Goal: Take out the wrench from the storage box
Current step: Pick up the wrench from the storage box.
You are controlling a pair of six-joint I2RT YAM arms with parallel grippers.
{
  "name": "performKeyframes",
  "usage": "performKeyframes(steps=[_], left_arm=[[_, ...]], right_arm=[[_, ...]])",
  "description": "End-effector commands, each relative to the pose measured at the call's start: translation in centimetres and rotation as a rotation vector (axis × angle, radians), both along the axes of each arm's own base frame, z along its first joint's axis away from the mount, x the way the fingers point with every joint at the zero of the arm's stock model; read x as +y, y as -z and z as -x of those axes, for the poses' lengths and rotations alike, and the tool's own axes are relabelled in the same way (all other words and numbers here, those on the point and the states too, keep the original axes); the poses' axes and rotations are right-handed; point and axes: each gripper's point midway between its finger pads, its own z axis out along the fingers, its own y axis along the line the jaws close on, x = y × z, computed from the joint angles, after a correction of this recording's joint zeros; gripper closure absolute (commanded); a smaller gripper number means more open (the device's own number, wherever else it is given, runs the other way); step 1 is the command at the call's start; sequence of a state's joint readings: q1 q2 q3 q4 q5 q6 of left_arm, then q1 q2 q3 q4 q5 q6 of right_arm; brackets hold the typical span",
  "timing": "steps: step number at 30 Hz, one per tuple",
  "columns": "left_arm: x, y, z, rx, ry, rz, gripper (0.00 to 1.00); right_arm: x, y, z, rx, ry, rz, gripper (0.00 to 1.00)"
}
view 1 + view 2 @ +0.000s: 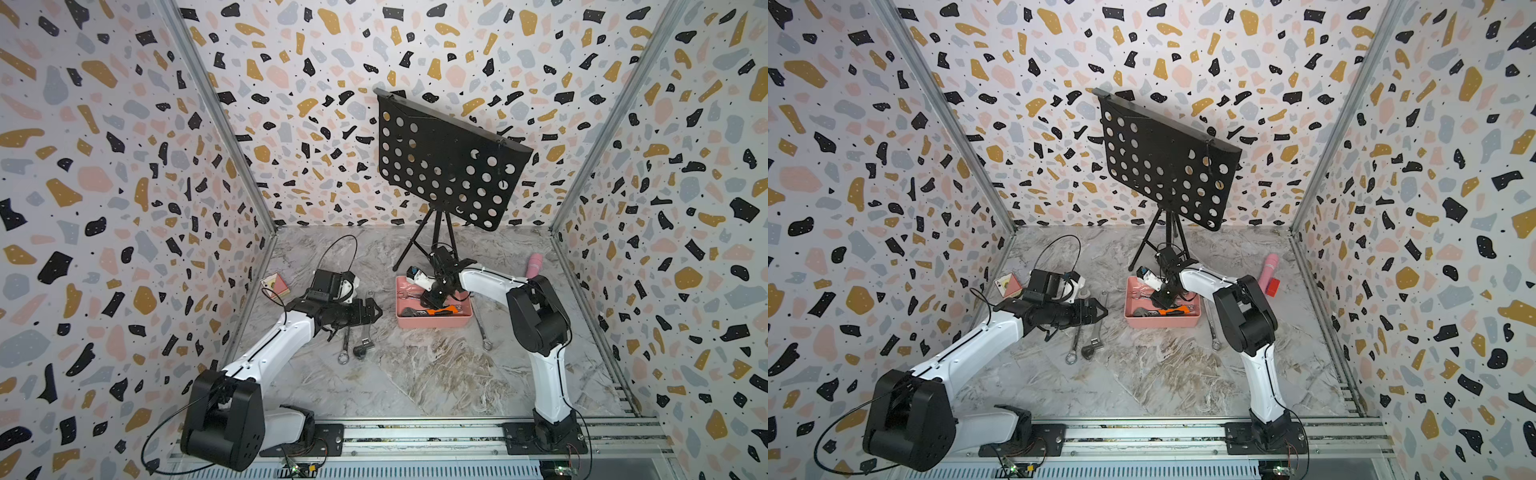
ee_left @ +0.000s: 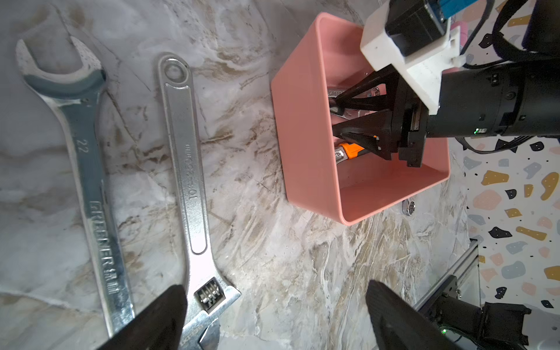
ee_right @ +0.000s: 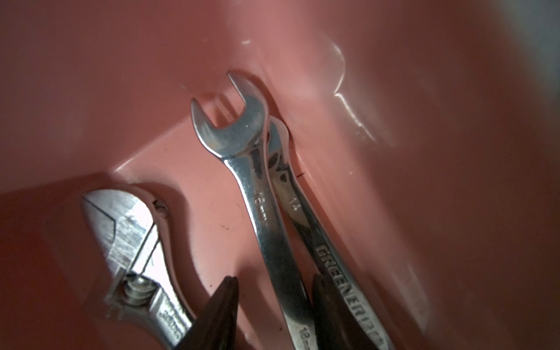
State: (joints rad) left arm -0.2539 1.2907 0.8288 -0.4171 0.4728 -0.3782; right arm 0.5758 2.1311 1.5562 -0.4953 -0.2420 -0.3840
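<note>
The salmon-pink storage box (image 1: 432, 323) (image 1: 1163, 322) (image 2: 303, 136) sits mid-table. Inside it, in the right wrist view, a silver 16 mm combination wrench (image 3: 260, 212) lies on a second wrench (image 3: 303, 218), with an adjustable wrench (image 3: 133, 236) beside them. My right gripper (image 3: 274, 277) (image 1: 429, 298) reaches down into the box, open, its jaws straddling the 16 mm wrench's shaft. One finger touches the shaft and the other stands off with a gap. My left gripper (image 2: 274, 286) (image 1: 376, 312) hovers wide open left of the box, holding nothing.
Two wrenches lie on the marble under the left gripper: a 22 open-end wrench (image 2: 85, 157) and an adjustable one (image 2: 188, 169). Another wrench (image 1: 482, 330) lies right of the box. A black music stand (image 1: 449, 166) stands behind, with a pink cylinder (image 1: 535, 264) and a card box (image 1: 275, 284).
</note>
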Motion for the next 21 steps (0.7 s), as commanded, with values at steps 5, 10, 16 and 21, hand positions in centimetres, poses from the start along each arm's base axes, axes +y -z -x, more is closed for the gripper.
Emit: performKeyframes(steps=[5, 10, 16, 21], left_arm=[[-0.3, -0.5, 0.0, -0.036, 0.024, 0.014, 0.04], [-0.4, -0.2, 0.0, -0.024, 0.029, 0.014, 0.04], [-0.4, -0.2, 0.0, -0.029, 0.034, 0.012, 0.04], [-0.3, 0.1, 0.2, -0.024, 0.036, 0.007, 0.04]], right_arm=[[-0.8, 1.6, 3.2, 0.108, 0.004, 0.083, 0.63], [-0.8, 2.4, 5.1, 0.188, 0.032, 0.091, 0.65], [-0.9, 4.3, 4.5, 0.173, 0.053, 0.160, 0.60], [-0.5, 5.0, 4.0, 0.158, 0.072, 0.168, 0.62]])
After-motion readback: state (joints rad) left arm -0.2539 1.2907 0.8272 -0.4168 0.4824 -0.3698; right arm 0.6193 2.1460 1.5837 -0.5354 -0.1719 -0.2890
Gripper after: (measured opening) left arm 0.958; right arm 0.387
